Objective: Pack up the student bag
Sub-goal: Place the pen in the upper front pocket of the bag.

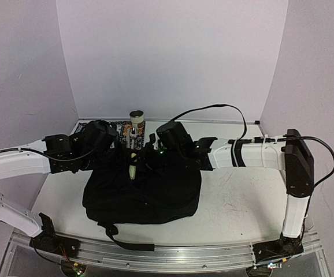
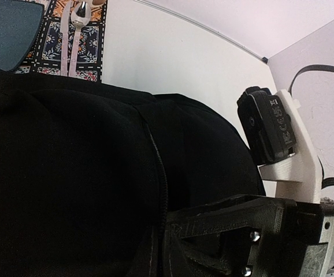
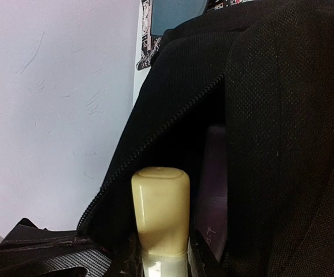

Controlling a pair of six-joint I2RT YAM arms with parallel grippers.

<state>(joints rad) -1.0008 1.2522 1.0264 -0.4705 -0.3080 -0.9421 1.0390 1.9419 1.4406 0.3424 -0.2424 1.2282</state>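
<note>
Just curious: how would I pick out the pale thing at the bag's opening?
Find the big black student bag mid-table. At its open zip, the right pincer holds a round-topped cream stick. It alone shows pale against black cloth; the can stands behind the bag.

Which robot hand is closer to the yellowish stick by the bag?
Right. The right gripper clamps the yellowish stick; the left gripper sits beside it, at the student bag.
</note>
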